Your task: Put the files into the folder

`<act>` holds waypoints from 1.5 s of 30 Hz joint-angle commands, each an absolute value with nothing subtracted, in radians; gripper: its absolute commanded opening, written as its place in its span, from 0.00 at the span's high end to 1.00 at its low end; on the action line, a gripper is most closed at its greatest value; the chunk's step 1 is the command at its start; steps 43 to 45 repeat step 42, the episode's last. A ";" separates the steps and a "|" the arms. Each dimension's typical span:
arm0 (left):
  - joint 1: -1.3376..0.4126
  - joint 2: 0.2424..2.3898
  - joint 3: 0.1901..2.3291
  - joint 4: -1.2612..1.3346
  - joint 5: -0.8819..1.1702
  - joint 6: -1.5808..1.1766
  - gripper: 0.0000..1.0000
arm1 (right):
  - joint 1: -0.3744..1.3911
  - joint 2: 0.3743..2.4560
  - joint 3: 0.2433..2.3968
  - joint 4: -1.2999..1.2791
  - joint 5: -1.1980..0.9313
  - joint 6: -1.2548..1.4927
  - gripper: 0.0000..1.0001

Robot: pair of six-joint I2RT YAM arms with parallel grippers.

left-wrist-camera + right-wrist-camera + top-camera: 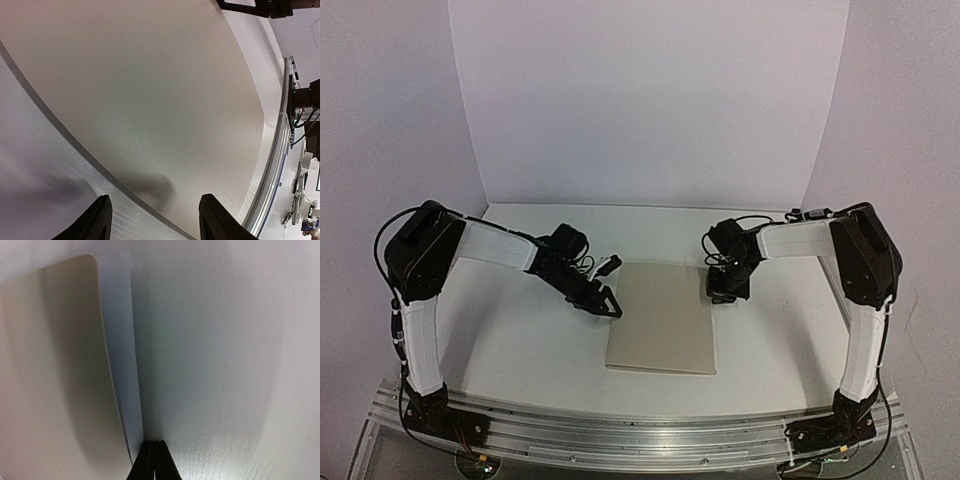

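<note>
The beige folder (660,318) lies closed and flat at the table's middle. My left gripper (610,305) is open, low at the folder's left edge; in the left wrist view its gripper (155,220) straddles that edge, one finger over the table, one over the cover (150,90). My right gripper (723,292) is shut, tips down on the table at the folder's right edge near its far corner. In the right wrist view a narrow white strip of the files (122,355) sticks out beside the beige cover (55,365); the shut gripper (152,460) touches the strip's outer edge. The printed text is hidden.
The white table (520,330) is ringed by white backdrop walls (650,100). An aluminium rail (640,435) carrying both arm bases runs along the near edge. The right arm (260,6) shows at the top of the left wrist view.
</note>
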State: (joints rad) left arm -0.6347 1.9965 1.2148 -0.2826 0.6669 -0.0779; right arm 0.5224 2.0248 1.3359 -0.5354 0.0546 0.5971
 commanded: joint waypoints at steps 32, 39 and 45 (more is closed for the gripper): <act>-0.157 1.261 0.657 0.018 0.202 -0.232 0.00 | 0.379 0.779 0.514 -0.189 0.684 0.495 0.08; -0.135 1.134 0.534 0.055 -0.022 -0.303 0.00 | 0.379 0.600 0.320 -0.051 0.700 0.470 0.03; -0.128 1.107 0.533 0.016 -0.024 -0.314 0.00 | 0.379 0.552 0.276 -0.016 0.713 0.442 0.02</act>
